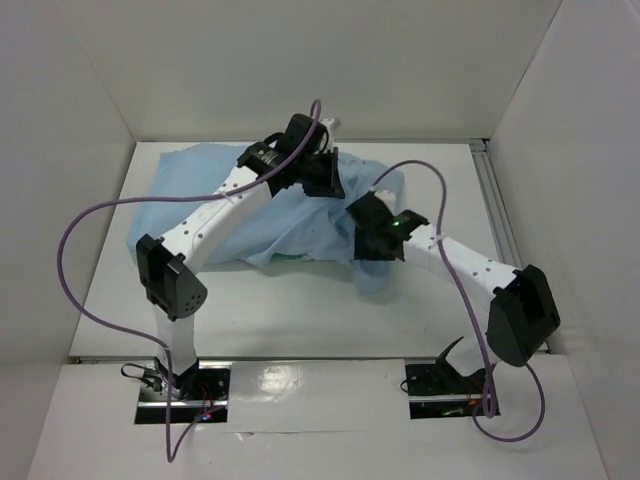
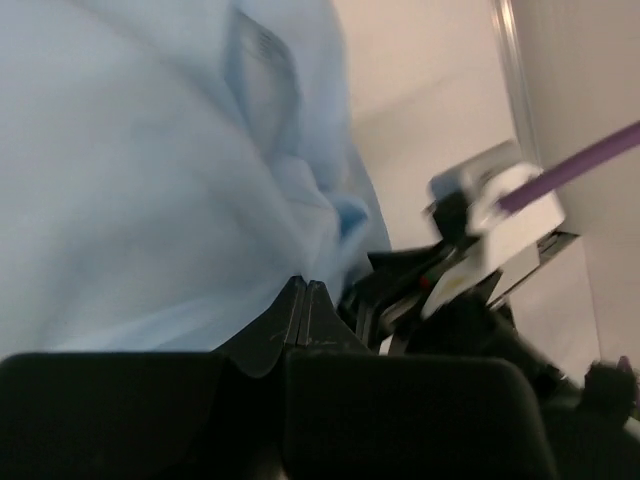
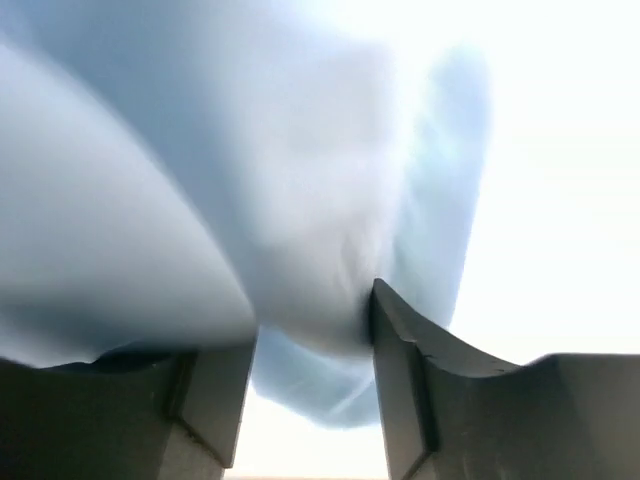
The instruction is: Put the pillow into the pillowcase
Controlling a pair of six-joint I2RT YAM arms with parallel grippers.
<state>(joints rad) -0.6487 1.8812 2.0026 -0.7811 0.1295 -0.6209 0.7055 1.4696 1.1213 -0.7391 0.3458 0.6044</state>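
1. The top view looks down from above and behind the arm bases. It sits far enough back to take in the whole table (image 1: pixel 300 310) and the blue cloth (image 1: pixel 290 225).
2. The left wrist view looks along the left fingers (image 2: pixel 270 320), close to the cloth, with the right arm (image 2: pixel 490 215) at its right side.
3. The right wrist view looks out between the right fingers (image 3: pixel 410 350), closer still.
4. All three views share the cloth.

The pillowcase (image 1: pixel 200 200) lies on the far half of the bench (image 1: pixel 290 310), spread from left to centre. The left end effector (image 1: pixel 322 178) is over its far right part. The right end effector (image 1: pixel 375 245) is at its near right edge, with cloth between its 2 fingers (image 3: pixel 400 380).
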